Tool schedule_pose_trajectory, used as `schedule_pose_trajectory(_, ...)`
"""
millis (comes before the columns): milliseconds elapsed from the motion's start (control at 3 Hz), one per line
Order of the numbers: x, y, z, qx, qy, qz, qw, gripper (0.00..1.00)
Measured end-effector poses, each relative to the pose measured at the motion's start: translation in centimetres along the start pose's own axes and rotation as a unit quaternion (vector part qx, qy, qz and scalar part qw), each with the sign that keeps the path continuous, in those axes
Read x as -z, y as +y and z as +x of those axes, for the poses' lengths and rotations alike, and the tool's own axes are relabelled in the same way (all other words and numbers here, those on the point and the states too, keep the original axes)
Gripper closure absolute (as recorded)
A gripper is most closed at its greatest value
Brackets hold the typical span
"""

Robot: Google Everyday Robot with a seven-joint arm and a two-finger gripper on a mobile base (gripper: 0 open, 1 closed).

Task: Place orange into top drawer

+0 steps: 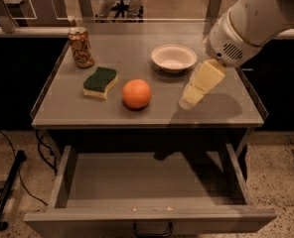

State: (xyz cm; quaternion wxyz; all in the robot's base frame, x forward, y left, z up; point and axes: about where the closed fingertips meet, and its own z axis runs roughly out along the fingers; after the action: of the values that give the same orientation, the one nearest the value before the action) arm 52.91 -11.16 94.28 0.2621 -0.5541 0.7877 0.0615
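The orange (136, 93) is round and smooth and sits on the grey tabletop (226, 110) near its front middle. The top drawer (152, 182) is pulled open below the table, its flat grey inside bare, with a dark curved handle (152, 229) on the front panel. My gripper (192, 97) hangs from the white arm at the upper right, its pale yellow fingers pointing down-left above the tabletop. It is to the right of the orange, apart from it, and in front of the white bowl (173, 57).
An orange-gold patterned drink can (81, 46) stands at the table's back left. A green and yellow sponge (101, 82) lies left of the orange. A raised rim runs along the table's sides. A dark stand leg and cables lie on the floor at the left.
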Motion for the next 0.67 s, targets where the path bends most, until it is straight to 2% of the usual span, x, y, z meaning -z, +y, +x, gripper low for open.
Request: schedule_pose_trajectory(667, -4.1, 0.7, -3.5, 0.005, -0.026, 0.034, 0.9991, 0.0)
